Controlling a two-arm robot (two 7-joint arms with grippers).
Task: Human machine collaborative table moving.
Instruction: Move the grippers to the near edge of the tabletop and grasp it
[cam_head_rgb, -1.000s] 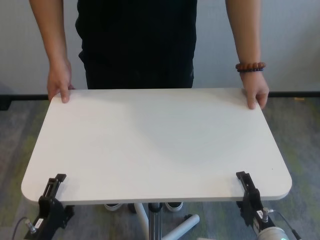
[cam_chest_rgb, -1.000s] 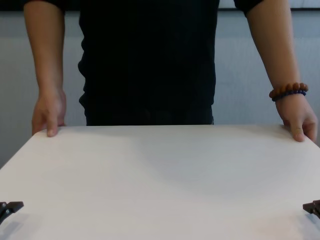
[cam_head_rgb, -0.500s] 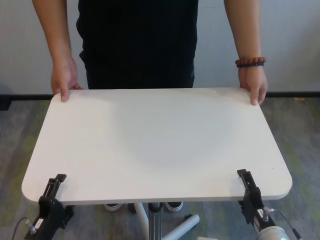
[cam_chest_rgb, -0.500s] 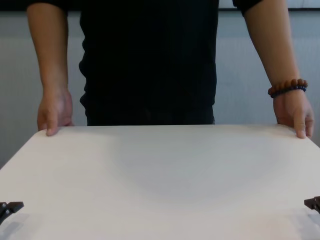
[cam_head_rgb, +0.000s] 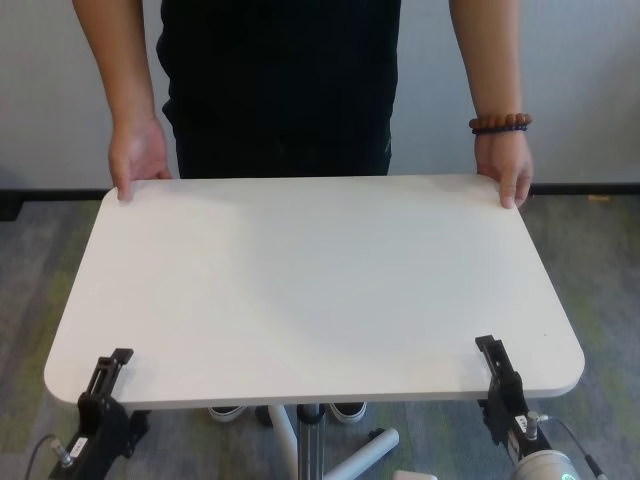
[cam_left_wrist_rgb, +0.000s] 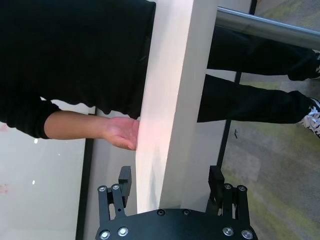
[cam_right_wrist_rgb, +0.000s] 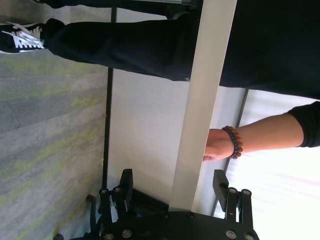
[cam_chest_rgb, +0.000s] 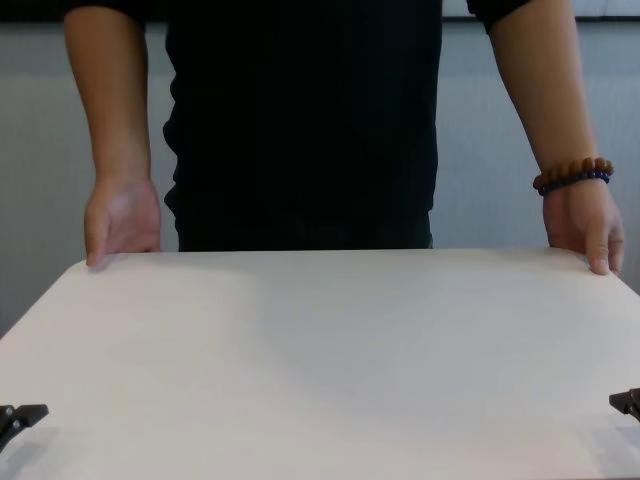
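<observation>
Centrally, the table (cam_head_rgb: 315, 290) serves as the reference for all positions. Left gripper (cam_head_rgb: 108, 372) sits at the table's near edge close to the near left corner, one black finger lying over the top surface and the other beneath it; in the left wrist view the fingers (cam_left_wrist_rgb: 124, 180) stand on either side of the tabletop's thickness with a gap visible on each side, so the jaws are apart around the edge rather than pressed onto it. Right gripper (cam_head_rgb: 497, 368) occupies the matching place at the near edge close to the near right corner, likewise straddling the edge, and the right wrist view shows its fingers (cam_right_wrist_rgb: 219, 186) spread with the thin white edge passing between them untouched. Silver-white forearm segments of the machine (cam_head_rgb: 545, 465) continue downward from the grippers, below the table's near edge. Beneath the tabletop, the metal centre pole (cam_head_rgb: 310, 440) descends toward grey carpet (cam_head_rgb: 600, 290). At the table's far edge stands the human (cam_head_rgb: 280, 85), one hand (cam_head_rgb: 138, 158) on the far left corner and the other hand (cam_head_rgb: 505, 167), wearing a bead bracelet (cam_head_rgb: 499, 124), on the far right corner.
</observation>
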